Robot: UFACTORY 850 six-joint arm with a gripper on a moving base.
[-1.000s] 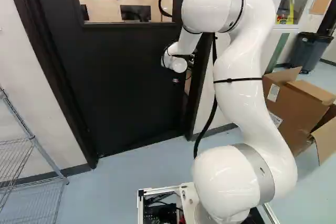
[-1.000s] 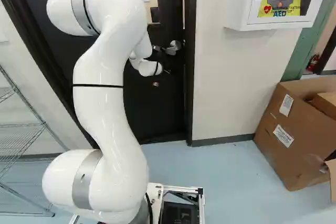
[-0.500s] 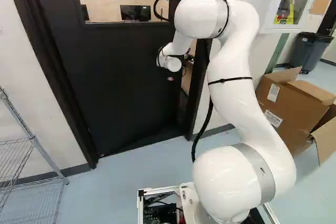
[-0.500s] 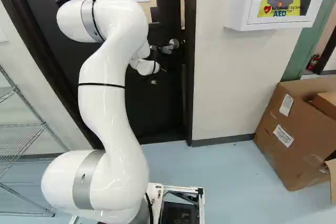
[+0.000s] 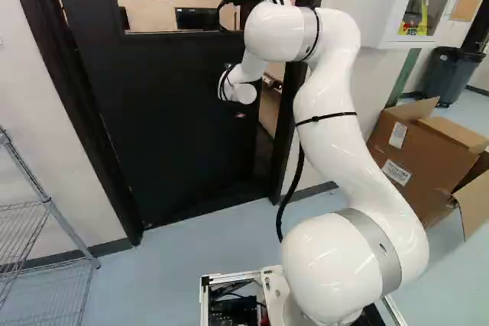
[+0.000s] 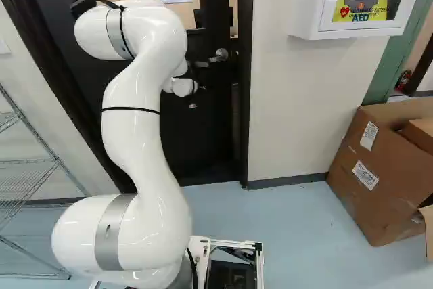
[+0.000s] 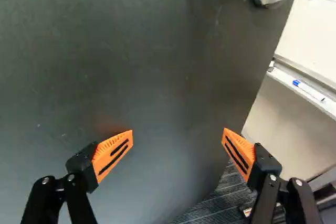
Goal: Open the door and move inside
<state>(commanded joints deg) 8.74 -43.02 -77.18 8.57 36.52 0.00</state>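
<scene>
Black door stands ajar ahead of the base, lever handle beyond the tool, its fingers spread wide w/ nothing btwn. White arm rises, arches fwd., forearm dipping toward door. Push-open step prob. in hand; next, shove wider, then drive thru.

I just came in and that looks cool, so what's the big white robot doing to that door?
The robot arm is reaching toward the black door, which is partly open, with a gap beside the frame. It looks like it's pushing the door, but I can't tell if it touches. Its jaws are open with nothing between them, and they aren't holding the door handle. The robot's base is on this side, so it hasn't gone in yet.
</scene>
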